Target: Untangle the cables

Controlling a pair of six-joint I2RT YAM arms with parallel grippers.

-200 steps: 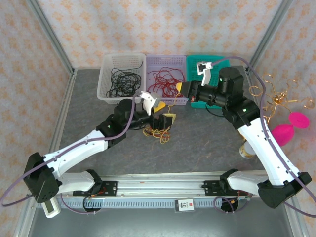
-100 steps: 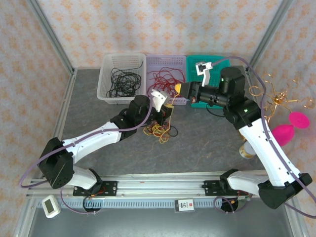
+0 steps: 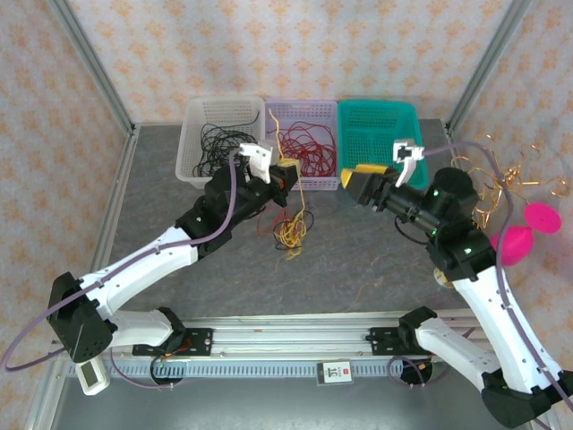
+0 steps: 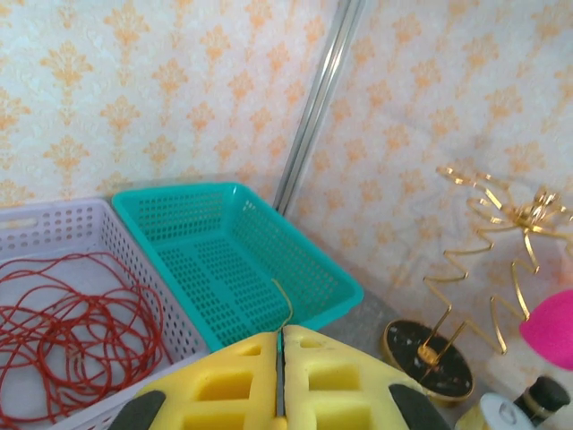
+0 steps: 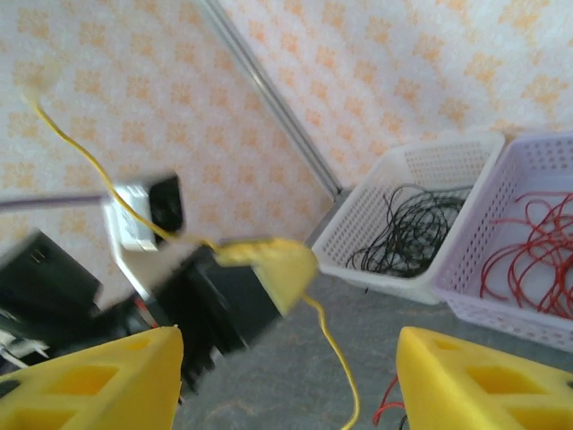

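Now left tool (image 4: pixel 280 358) pinches yellow cable (image 4: pixel 287 309); right tool (image 5: pixel 286 381) gapes.

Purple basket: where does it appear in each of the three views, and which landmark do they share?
Top external: purple basket at the back, between white basket and teal basket.
Left wrist: purple basket at lower left, beside the teal basket.
Right wrist: purple basket at the right edge, beside the white basket.
Shared landmark: the red cables coiled inside it.

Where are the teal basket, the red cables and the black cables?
teal basket (image 4: pixel 215 269): left wrist view, mesh floor.
red cables (image 3: pixel 306 150): top external view, middle of the coil.
black cables (image 5: pixel 407 237): right wrist view, middle of the coil.
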